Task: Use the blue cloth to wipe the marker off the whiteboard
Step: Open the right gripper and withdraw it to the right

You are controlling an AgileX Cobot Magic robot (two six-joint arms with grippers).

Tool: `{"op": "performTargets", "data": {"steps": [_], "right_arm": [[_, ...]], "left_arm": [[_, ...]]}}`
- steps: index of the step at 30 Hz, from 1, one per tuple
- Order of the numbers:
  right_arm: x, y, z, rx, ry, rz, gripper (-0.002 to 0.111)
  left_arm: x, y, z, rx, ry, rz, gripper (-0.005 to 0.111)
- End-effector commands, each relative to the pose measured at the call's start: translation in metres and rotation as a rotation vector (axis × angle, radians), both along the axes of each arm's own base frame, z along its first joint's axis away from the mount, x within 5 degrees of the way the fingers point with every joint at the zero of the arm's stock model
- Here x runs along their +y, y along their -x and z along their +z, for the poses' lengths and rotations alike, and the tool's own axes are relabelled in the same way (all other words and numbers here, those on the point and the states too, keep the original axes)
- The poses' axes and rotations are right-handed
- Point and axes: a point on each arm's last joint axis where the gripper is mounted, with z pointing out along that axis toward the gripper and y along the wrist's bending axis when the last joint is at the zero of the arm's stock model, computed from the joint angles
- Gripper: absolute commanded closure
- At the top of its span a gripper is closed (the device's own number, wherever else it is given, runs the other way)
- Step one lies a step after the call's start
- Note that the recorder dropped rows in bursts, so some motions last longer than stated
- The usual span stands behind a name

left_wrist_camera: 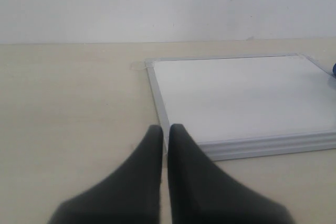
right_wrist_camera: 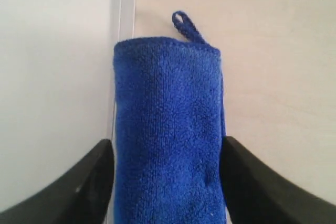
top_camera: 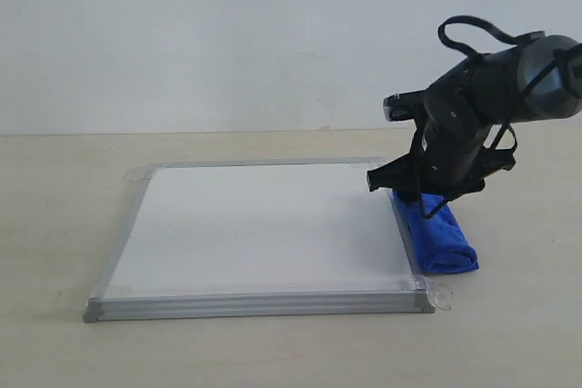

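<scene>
The whiteboard [top_camera: 264,224] lies flat on the table, silver-framed, with tape tabs at its corners. No red marker strokes show on its white surface in any view. The blue cloth [top_camera: 441,238] lies as a thick roll on the table along the board's right edge. My right gripper [top_camera: 423,197] is down over the roll's far end. In the right wrist view the gripper [right_wrist_camera: 168,141] is open, and its two fingers flank the blue cloth [right_wrist_camera: 168,129] without squeezing it. My left gripper [left_wrist_camera: 165,128] is shut on nothing, up in the air away from the whiteboard [left_wrist_camera: 241,98].
The beige table [top_camera: 55,224] stretches left of the board and in front of it. A white wall [top_camera: 227,34] stands behind. The cloth's small loop [right_wrist_camera: 185,24] points away from the right gripper. The left arm is out of the exterior view.
</scene>
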Motion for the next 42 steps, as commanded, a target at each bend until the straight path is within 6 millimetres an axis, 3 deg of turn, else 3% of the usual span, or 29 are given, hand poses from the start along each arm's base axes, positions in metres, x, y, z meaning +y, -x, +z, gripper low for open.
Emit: {"op": "performTargets", "data": {"steps": [1, 4, 9, 12, 17, 21, 26, 32, 38, 42], "right_arm": [[-0.001, 0.004, 0.020, -0.022, -0.006, 0.013, 0.063], [-0.001, 0.010, 0.007, 0.007, -0.014, 0.034, 0.109], [0.001, 0.013, -0.024, 0.025, -0.041, 0.044, 0.106], [0.001, 0.012, -0.026, 0.024, -0.038, 0.049, 0.106], [-0.001, 0.014, -0.009, 0.000, -0.029, 0.062, 0.107], [-0.007, 0.025, 0.021, 0.005, 0.009, 0.064, 0.107], [-0.011, 0.060, 0.051, -0.054, -0.009, 0.104, 0.107], [-0.014, 0.125, 0.068, -0.098, -0.072, 0.154, 0.107], [-0.024, 0.187, 0.101, -0.119, -0.172, 0.117, 0.107], [-0.033, 0.205, 0.124, -0.188, -0.188, 0.125, 0.107]], "left_arm": [[0.000, 0.000, 0.000, -0.008, 0.004, -0.004, 0.103], [0.000, 0.000, 0.000, -0.008, 0.004, -0.004, 0.103], [0.000, 0.000, 0.000, -0.008, 0.004, -0.004, 0.103], [0.000, 0.000, 0.000, -0.008, 0.004, -0.004, 0.103], [0.000, 0.000, 0.000, -0.008, 0.004, -0.004, 0.103], [0.000, 0.000, 0.000, -0.008, 0.004, -0.004, 0.103], [0.000, 0.000, 0.000, -0.008, 0.004, -0.004, 0.103], [0.000, 0.000, 0.000, -0.008, 0.004, -0.004, 0.103], [0.000, 0.000, 0.000, -0.008, 0.004, -0.004, 0.103], [0.000, 0.000, 0.000, -0.008, 0.004, -0.004, 0.103]]}}
